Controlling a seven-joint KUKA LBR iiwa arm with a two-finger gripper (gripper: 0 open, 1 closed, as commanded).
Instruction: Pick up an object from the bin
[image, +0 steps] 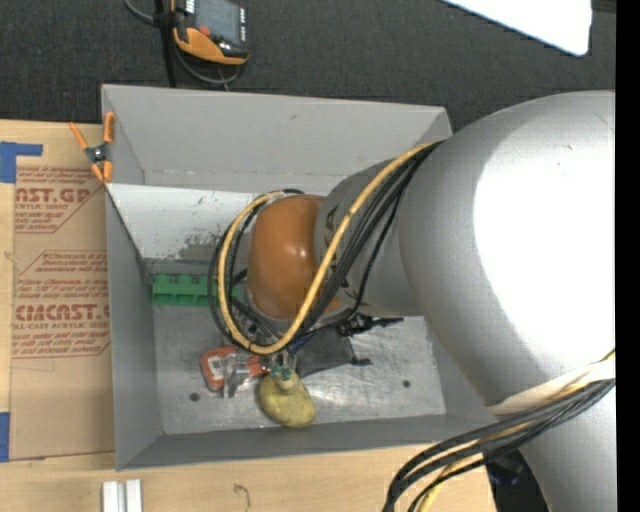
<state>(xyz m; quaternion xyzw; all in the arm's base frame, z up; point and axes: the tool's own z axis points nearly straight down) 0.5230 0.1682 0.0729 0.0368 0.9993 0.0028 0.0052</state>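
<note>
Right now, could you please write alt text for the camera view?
A robot arm reaches into a grey bin, its wrist above a yellow lump and a small red thing; a green block lies beside the left wall.

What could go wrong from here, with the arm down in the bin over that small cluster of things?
1. The yellow lumpy thing and the small orange and metal thing lie close together just past the wrist; a grasp might catch both or knock one aside.
2. The yellow lumpy thing sits near the bin's wall and could get pinned or roll off.
3. The cables loop close to the green block and might drag it.
</note>
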